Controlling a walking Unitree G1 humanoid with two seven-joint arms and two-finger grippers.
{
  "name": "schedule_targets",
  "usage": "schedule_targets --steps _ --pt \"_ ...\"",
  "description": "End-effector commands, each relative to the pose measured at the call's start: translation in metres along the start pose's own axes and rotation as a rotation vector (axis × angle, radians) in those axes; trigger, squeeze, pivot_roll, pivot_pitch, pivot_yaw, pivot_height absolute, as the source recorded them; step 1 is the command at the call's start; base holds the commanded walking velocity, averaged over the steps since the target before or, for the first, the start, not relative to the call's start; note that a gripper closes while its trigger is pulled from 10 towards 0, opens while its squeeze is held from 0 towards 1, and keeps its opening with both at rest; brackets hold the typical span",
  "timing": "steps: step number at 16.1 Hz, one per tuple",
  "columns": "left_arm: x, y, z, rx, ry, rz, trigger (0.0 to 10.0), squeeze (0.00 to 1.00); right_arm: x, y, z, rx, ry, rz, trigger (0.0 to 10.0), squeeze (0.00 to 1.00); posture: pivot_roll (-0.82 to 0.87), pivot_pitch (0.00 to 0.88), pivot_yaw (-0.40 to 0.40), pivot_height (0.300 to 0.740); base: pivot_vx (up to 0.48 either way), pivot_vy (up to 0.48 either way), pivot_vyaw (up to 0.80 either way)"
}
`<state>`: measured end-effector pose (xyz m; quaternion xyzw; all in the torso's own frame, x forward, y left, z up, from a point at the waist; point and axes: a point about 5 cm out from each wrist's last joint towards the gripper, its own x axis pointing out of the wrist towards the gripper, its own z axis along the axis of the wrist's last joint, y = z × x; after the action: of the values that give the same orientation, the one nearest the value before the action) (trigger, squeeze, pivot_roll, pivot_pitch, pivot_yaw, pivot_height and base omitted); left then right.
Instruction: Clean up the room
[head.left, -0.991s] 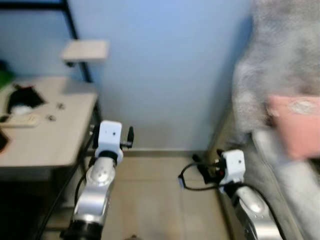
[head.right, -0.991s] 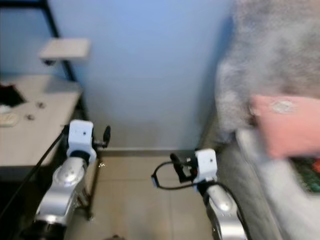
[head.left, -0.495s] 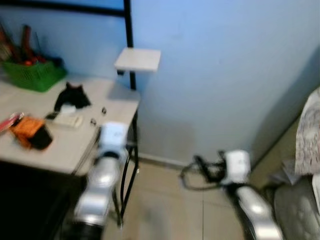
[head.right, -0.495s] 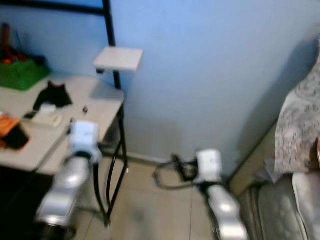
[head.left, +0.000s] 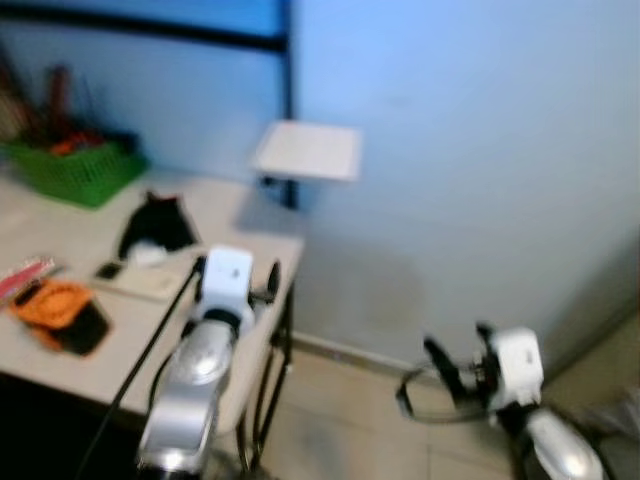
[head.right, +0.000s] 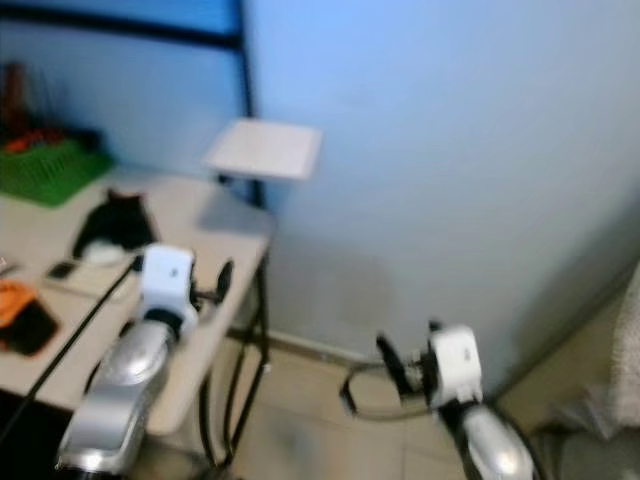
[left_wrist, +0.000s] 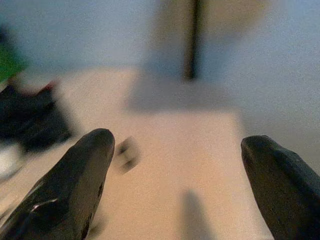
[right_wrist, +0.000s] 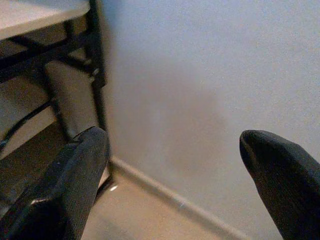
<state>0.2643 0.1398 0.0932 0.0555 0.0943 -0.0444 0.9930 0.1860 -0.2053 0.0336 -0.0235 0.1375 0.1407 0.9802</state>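
A pale desk (head.left: 215, 205) stands at the left against the blue wall. On it lie a black crumpled item (head.left: 160, 225), an orange and black item (head.left: 58, 308), a flat white item (head.left: 140, 283) and a green basket (head.left: 72, 168) holding red and dark things. My left gripper (left_wrist: 177, 139) hovers open over the desk's near corner with nothing between its fingers. My right gripper (right_wrist: 174, 135) is open and empty, low above the floor, facing the wall and a black desk leg (right_wrist: 97, 45). The views are blurred.
A small white shelf (head.left: 308, 150) sticks out from a black upright post (head.left: 290, 60) at the desk's back corner. Beige tiled floor (head.left: 340, 420) runs to a baseboard under the wall. A grey fabric edge (head.right: 625, 330) shows at the far right.
The whole picture has swung to the left: the desk fills more of the left side, and the grey couch and pink item have slid out on the right. Both arms have moved.
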Motion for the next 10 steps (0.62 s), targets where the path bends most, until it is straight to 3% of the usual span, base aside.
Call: schedule_targets --steps 1,3,10 --pt "-0.003 -0.012 0.012 -0.041 -0.027 -0.027 10.0 0.00 -0.010 -0.010 0.003 0.003 0.003 -0.029 10.0 0.00 0.04 0.000 0.008 0.732 0.000 0.000 0.00" --pt "-0.005 -0.017 0.031 -0.007 -0.141 -0.086 10.0 0.00 -0.012 -0.009 0.006 0.008 -0.006 -0.031 10.0 0.00 0.04 0.000 0.003 0.732 0.000 0.000 0.00" --pt "-0.007 -0.017 0.027 -0.029 -0.090 -0.071 10.0 0.00 -0.007 -0.005 0.006 0.002 0.006 -0.028 10.0 0.00 0.04 0.000 0.003 0.732 0.000 0.000 0.00"
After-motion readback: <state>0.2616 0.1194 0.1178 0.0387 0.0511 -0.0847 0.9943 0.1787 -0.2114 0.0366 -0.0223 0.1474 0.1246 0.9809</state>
